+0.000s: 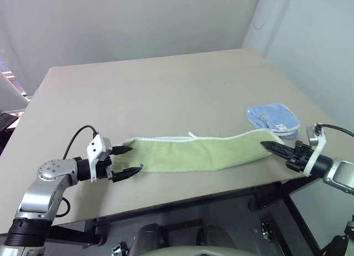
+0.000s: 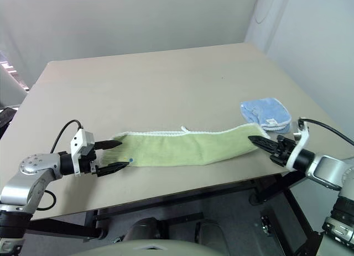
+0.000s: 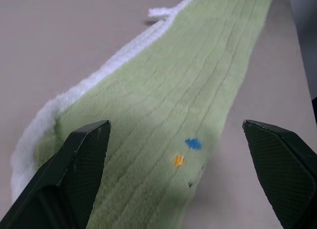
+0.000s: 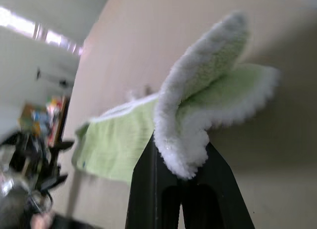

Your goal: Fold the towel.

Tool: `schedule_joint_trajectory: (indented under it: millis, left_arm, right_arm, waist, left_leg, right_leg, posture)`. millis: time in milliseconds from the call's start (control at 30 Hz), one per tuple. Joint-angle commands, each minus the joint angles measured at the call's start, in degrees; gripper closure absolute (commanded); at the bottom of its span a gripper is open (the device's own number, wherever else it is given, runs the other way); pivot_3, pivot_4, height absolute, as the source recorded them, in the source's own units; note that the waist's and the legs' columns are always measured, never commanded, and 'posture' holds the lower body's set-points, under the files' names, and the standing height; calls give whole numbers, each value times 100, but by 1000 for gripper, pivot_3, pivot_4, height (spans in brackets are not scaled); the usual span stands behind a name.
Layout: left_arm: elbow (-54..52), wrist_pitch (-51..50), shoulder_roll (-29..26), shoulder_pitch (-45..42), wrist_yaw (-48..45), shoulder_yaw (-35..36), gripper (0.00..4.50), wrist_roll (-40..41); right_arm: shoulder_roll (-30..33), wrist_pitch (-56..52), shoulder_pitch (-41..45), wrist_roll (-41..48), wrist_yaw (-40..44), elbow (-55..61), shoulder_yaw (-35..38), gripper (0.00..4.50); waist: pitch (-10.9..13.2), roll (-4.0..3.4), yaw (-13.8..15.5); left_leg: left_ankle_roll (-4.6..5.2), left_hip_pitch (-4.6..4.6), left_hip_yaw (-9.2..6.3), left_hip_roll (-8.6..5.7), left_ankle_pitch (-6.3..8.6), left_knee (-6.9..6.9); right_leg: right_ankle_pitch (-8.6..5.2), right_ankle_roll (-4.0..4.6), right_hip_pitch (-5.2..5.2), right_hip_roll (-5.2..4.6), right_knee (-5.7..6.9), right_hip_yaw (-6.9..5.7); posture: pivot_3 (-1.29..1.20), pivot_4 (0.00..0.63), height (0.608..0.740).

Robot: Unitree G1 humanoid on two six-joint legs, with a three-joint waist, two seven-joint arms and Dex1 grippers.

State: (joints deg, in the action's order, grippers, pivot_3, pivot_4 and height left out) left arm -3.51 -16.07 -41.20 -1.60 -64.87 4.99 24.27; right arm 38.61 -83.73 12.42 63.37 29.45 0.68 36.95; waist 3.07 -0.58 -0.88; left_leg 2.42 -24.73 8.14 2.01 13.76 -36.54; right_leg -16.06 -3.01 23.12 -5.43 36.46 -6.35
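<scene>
While the light green towel [image 1: 193, 152] lies folded into a long narrow strip near the front edge of the beige table [image 1: 166, 84], the right gripper [image 1: 272, 147] pinches its right end tight between closed fingers (the terry bunches up around them in the right wrist view). At the strip's other end the left gripper [image 1: 125, 160] has its fingers spread wide, holding nothing, one on each side of the towel's corner. A folded light blue cloth [image 1: 272, 119] sits just beyond the pinched end.
</scene>
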Motion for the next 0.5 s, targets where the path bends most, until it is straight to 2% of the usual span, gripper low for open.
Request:
schedule_joint_trajectory:
  millis: [33, 333, 500]
  left_arm:
    - [81, 258, -62, 52, -104, 70, 0, -41]
    - [326, 479, -23, 79, -164, 25, 0, -149]
    - [395, 589, 2, 120, -124, 9, 0, -203]
  right_arm:
    - [109, 279, 31, 140, 320, 663, -278, 4443]
    - [-15, 642, 390, -8, 420, 1205, -1377, 4443]
    - [-514, 762, 718, -366, 132, 1115, -2295, 4443]
  waist:
    - [0, 1, 7]
    - [1, 1, 11]
    - [1, 1, -11]
  left_leg:
    - [0, 0, 0, 0, 0, 0]
    - [-15, -1, 0, -1, 10, -14]
    - [-15, -1, 0, 0, 9, -15]
  right_leg:
    - [0, 0, 2, 0, -2, 0]
    - [-5, 15, -1, -8, -4, 1]
    - [-5, 15, 3, -8, 1, 1]
  posture:
    - [0, 0, 724]
    - [0, 0, 724]
    - [0, 0, 724]
